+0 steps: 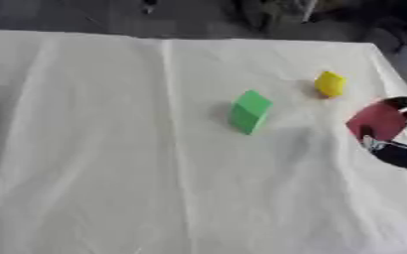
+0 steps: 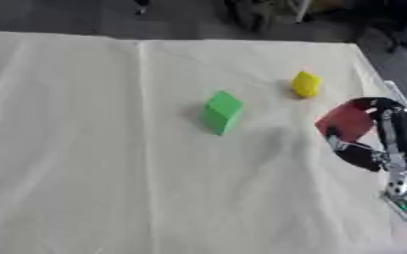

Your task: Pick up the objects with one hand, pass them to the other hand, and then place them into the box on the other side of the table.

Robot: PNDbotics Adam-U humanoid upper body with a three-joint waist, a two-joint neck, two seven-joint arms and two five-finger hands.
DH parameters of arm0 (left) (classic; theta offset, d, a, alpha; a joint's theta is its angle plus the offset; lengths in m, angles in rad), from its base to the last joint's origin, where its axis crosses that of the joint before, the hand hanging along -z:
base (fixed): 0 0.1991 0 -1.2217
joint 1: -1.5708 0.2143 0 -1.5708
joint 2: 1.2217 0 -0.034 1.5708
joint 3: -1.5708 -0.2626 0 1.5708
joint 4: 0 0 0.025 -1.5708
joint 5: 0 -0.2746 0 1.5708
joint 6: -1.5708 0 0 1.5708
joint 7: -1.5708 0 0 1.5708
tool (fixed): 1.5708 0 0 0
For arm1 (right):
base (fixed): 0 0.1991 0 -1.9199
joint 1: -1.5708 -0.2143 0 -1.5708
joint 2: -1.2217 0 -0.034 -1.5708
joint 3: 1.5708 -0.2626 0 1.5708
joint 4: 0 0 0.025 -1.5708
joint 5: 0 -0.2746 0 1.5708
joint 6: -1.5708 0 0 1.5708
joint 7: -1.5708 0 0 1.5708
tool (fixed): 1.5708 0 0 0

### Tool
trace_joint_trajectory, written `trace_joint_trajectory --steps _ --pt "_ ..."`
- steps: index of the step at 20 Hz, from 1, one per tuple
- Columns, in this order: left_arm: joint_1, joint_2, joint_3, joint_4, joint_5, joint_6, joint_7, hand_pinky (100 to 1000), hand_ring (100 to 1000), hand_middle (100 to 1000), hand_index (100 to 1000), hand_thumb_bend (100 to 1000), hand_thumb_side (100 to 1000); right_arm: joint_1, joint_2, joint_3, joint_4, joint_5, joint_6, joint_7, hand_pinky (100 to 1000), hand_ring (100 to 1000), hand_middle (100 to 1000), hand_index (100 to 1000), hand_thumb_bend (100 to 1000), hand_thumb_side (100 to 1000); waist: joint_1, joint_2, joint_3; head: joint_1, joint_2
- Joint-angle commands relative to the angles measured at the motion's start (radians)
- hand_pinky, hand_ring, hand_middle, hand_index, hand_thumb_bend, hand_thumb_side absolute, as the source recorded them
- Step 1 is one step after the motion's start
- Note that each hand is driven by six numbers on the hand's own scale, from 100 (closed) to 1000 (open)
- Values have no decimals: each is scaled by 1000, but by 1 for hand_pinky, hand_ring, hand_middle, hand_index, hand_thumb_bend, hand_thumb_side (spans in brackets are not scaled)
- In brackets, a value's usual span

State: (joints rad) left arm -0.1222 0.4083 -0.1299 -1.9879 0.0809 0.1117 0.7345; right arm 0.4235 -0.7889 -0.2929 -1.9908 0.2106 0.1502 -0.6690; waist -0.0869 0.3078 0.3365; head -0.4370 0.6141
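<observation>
Right hand (image 2: 363,144) at right edge, fingers curled around red block (image 2: 346,121). Yellow piece (image 2: 306,84) just above-left, green block (image 2: 222,112) mid-frame on white surface (image 2: 111,173).

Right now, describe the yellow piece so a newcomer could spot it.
On the cream tablecloth, look toward the far right. The small rounded yellow object lies beyond the green block, above the right hand holding a red block. Only yellow thing.

- No readable text, labels, brands, numbers or signs appear anywhere in either view.
- The green block (image 1: 249,111), yellow object (image 1: 329,83) and red object (image 2: 347,121) show plain coloured faces, without markings.
</observation>
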Motion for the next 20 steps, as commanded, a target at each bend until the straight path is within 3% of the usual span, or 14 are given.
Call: trace_joint_trajectory --steps 1,6,11,16,20 --pt "-18 42 6 -12 10 -4 -11 840 342 696 797 782 572 -40 -12 67 -9 148 -63 -47 751 412 511 497 100 100 10 -25 2 11 1" --pt "-42 73 2 -12 29 -8 -29 840 345 696 798 783 572 -126 29 261 -9 391 -135 -144 752 403 500 478 100 100 24 -31 10 25 2" --pt "-67 113 -4 -12 47 -3 -51 839 349 700 806 790 572 -173 54 429 -9 582 -132 -230 755 404 506 479 100 100 35 -40 12 35 4" --pt "-93 163 -17 -12 59 13 -91 839 354 710 819 800 574 -227 42 530 -9 675 -146 -238 757 407 509 478 100 100 42 -51 6 56 12" --pt "-108 199 -30 -12 77 32 -126 839 354 710 820 802 573 -267 17 553 -9 697 -160 -238 761 405 513 480 100 100 45 -58 0 74 15"
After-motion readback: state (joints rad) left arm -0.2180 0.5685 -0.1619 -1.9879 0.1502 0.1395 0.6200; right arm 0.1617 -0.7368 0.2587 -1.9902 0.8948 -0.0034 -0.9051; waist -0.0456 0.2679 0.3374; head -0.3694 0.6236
